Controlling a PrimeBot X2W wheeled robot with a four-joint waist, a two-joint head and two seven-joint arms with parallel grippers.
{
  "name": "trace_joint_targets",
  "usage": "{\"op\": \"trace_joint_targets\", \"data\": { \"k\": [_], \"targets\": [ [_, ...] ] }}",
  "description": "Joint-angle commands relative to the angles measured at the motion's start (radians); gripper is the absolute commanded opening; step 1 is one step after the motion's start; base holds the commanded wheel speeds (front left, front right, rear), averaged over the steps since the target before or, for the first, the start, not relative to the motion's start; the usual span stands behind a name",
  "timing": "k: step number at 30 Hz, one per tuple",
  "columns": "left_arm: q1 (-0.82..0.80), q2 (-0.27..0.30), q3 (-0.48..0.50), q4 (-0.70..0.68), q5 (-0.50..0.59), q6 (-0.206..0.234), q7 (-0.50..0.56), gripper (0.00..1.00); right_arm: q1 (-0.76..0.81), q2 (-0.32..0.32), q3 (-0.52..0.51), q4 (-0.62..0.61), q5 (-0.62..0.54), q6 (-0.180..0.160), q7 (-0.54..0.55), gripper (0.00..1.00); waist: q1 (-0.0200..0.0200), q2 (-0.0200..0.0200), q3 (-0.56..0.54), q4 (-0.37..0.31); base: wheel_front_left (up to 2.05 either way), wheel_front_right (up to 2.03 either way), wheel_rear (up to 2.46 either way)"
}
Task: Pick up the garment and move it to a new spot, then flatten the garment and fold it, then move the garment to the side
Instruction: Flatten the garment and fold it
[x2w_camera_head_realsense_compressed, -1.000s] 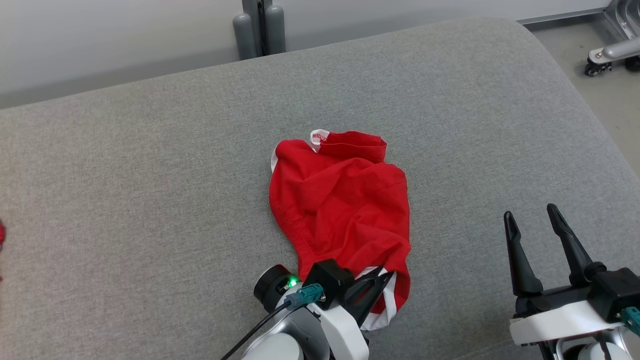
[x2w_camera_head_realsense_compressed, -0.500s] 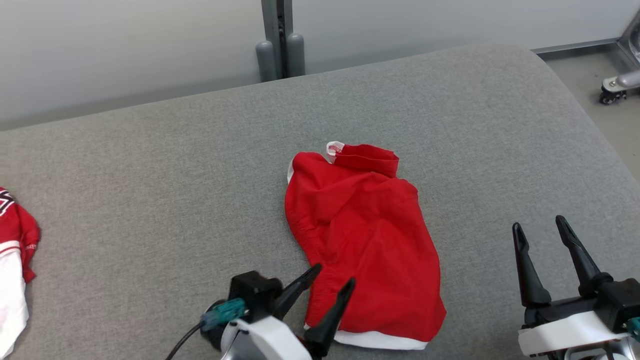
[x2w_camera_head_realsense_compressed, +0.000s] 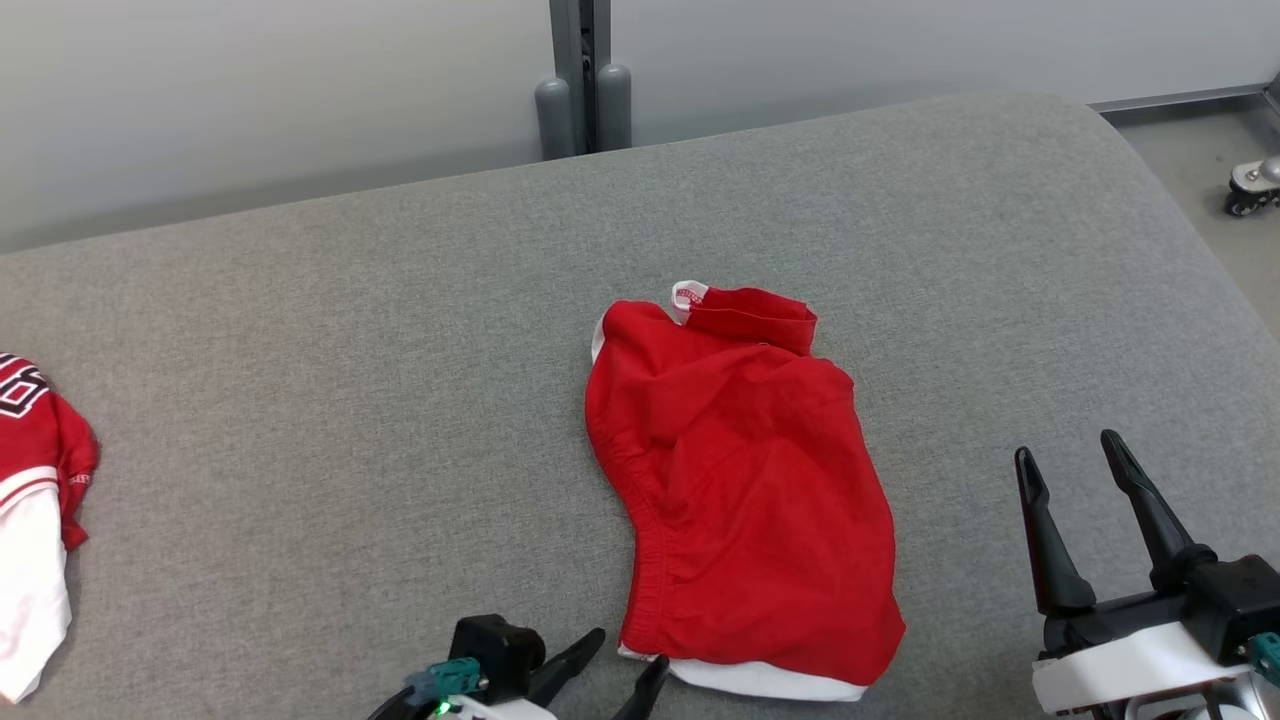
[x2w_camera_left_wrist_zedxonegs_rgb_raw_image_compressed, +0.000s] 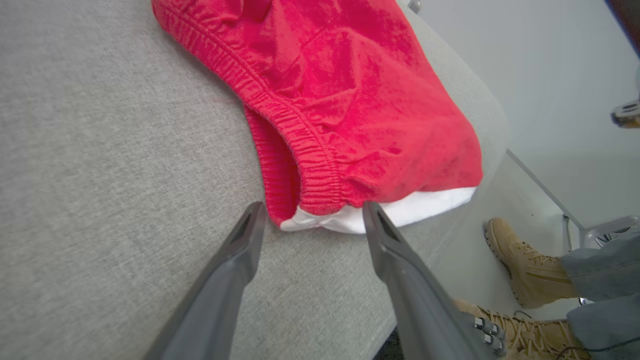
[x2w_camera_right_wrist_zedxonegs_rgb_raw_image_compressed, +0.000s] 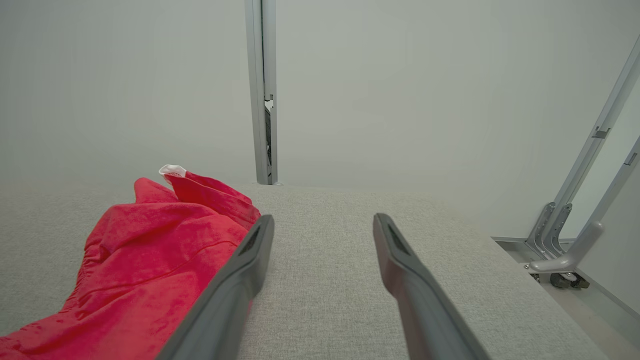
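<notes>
Head view has the red garment (x2w_camera_head_realsense_compressed: 745, 490) lying crumpled near the middle of the grey fabric-covered counter (x2w_camera_head_realsense_compressed: 300, 330). A white hem runs along its near end and a small white tag shows at its far end. In the left wrist view the garment (x2w_camera_left_wrist_zedxonegs_rgb_raw_image_compressed: 350, 100) shows a gathered elastic edge curving down to that white hem.

The left end effector (x2w_camera_head_realsense_compressed: 630, 650) sits at the garment's near left corner, fingers spread wide and holding nothing. Seen from its own wrist, the left end effector (x2w_camera_left_wrist_zedxonegs_rgb_raw_image_compressed: 314, 207) has one fingertip right at the white hem, though contact cannot be told.

The right end effector (x2w_camera_head_realsense_compressed: 1065, 447) is off to the garment's right, also spread wide and empty. In the right wrist view the right end effector (x2w_camera_right_wrist_zedxonegs_rgb_raw_image_compressed: 324, 219) points across the counter with the garment (x2w_camera_right_wrist_zedxonegs_rgb_raw_image_compressed: 150, 260) beside its left finger.

A second red and white garment (x2w_camera_head_realsense_compressed: 40, 470) lies at the counter's far left edge. A person's tan boots (x2w_camera_left_wrist_zedxonegs_rgb_raw_image_compressed: 520, 270) stand on the floor beyond the counter's edge.
</notes>
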Motion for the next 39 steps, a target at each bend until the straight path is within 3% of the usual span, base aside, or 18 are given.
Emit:
{"op": "trace_joint_targets", "data": {
  "k": [1,5,7,8,9,15,23,30,31,35,39],
  "targets": [
    [-0.023,-0.006,-0.006,0.014,0.002,-0.009,-0.004,1.0,-0.01,-0.006,-0.003,-0.004,0.004,0.002,-0.005,1.0,0.0,-0.0001,0.004,-0.004,0.0,0.0,0.0],
    [-0.061,-0.017,-0.026,0.078,0.033,-0.03,-0.019,0.98,-0.01,-0.003,-0.003,-0.003,0.008,0.002,-0.005,1.0,0.0,-0.0001,0.012,-0.019,0.0,0.0,0.0],
    [-0.075,-0.025,-0.032,0.102,0.034,-0.041,-0.022,0.47,-0.01,0.0,-0.005,-0.001,0.009,0.002,-0.005,1.0,0.0,-0.0001,0.015,-0.026,0.0,0.0,0.0],
    [-0.082,-0.026,-0.036,0.113,0.035,-0.045,-0.02,0.3,-0.01,0.001,-0.006,0.0,0.01,0.002,-0.005,1.0,0.0,-0.0001,0.016,-0.03,0.0,0.0,0.0],
    [-0.088,-0.027,-0.042,0.124,0.035,-0.052,-0.013,0.0,-0.01,0.003,-0.006,0.001,0.011,0.002,-0.005,1.0,0.0,-0.0001,0.017,-0.033,0.0,0.0,0.0],
    [-0.107,-0.03,-0.056,0.143,0.012,-0.086,0.012,0.0,-0.015,0.009,-0.008,0.003,0.014,0.002,-0.005,1.0,0.0,-0.0001,0.019,-0.052,0.0,0.0,0.0],
    [-0.151,-0.069,-0.001,0.033,-0.087,-0.102,0.035,0.0,-0.015,0.015,-0.014,0.0,0.011,0.002,-0.005,1.0,0.0,-0.0001,0.022,-0.055,0.0,0.0,0.0],
    [-0.279,-0.076,0.083,-0.031,-0.074,-0.024,0.047,0.0,-0.02,0.023,-0.01,0.003,0.013,0.002,-0.005,1.0,0.0,-0.0001,0.023,-0.059,0.0,0.0,0.0],
    [-0.311,-0.061,0.121,-0.018,-0.054,0.018,0.038,0.0,-0.021,0.025,-0.007,0.005,0.014,0.002,-0.005,1.0,0.0,-0.0001,0.023,-0.063,0.0,0.0,0.0],
    [-0.34,-0.011,0.2,0.027,-0.027,0.09,0.01,0.0,-0.016,0.027,-0.008,0.005,0.018,0.002,-0.005,1.0,0.0,-0.0001,0.022,-0.07,0.0,0.0,0.0],
    [-0.3,0.043,0.252,0.097,-0.025,0.123,-0.018,0.0,-0.008,0.029,-0.012,0.004,0.018,0.002,-0.005,1.0,0.0,-0.0001,0.022,-0.072,0.0,0.0,0.0]
  ]
}}
